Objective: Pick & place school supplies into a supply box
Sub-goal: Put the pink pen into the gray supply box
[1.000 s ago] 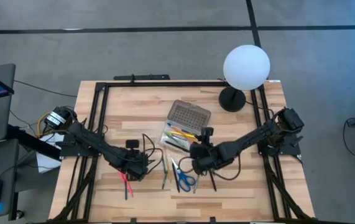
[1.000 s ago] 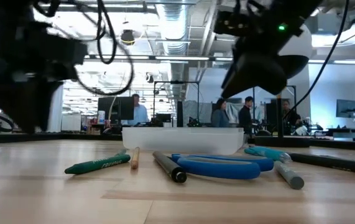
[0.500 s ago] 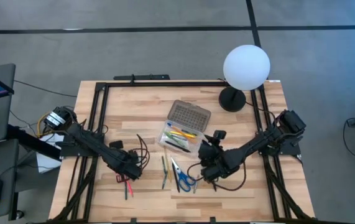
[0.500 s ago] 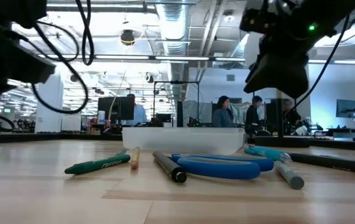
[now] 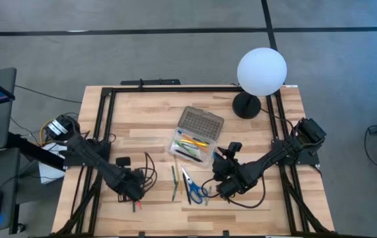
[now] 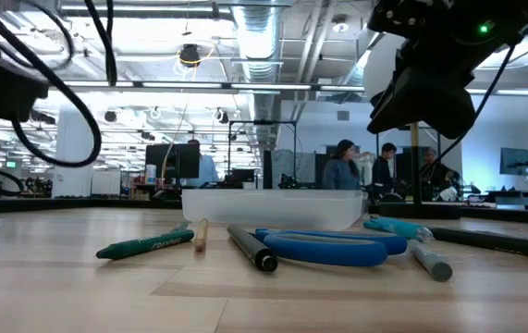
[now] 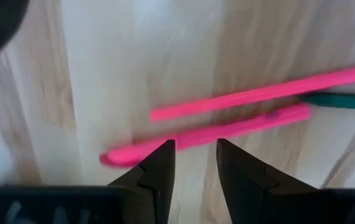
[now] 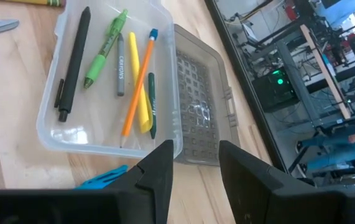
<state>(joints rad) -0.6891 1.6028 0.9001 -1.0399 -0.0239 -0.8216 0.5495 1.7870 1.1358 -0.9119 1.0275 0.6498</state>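
Observation:
Two pink pens [image 7: 227, 127] lie side by side on the wood near the table's near left. My left gripper [image 7: 194, 163] hangs open just above them, pointing down [image 5: 134, 192]. The clear supply box [image 8: 102, 74] stands mid-table with its grey dotted lid [image 8: 202, 106] folded open. It holds a black pen, a green pen, a yellow one, an orange pencil and others. My right gripper [image 8: 194, 163] is open and empty, to the near right of the box [image 5: 221, 180]. Blue scissors [image 5: 195, 190] and a green pencil [image 5: 173, 182] lie flat between the arms.
A white globe lamp [image 5: 261, 69] on a black foot stands at the far right corner. Loose black cables [image 5: 150, 165] trail by the left arm. In the low view, a green crayon [image 6: 143, 245], a black pen [image 6: 250, 248] and a grey pen [image 6: 427, 261] lie before the box.
My left gripper has swung toward the table's near left and turned, and now stands over the pink pens. My right gripper has drawn away from the supply box toward the near right and rolled. The supplies on the table have stayed put.

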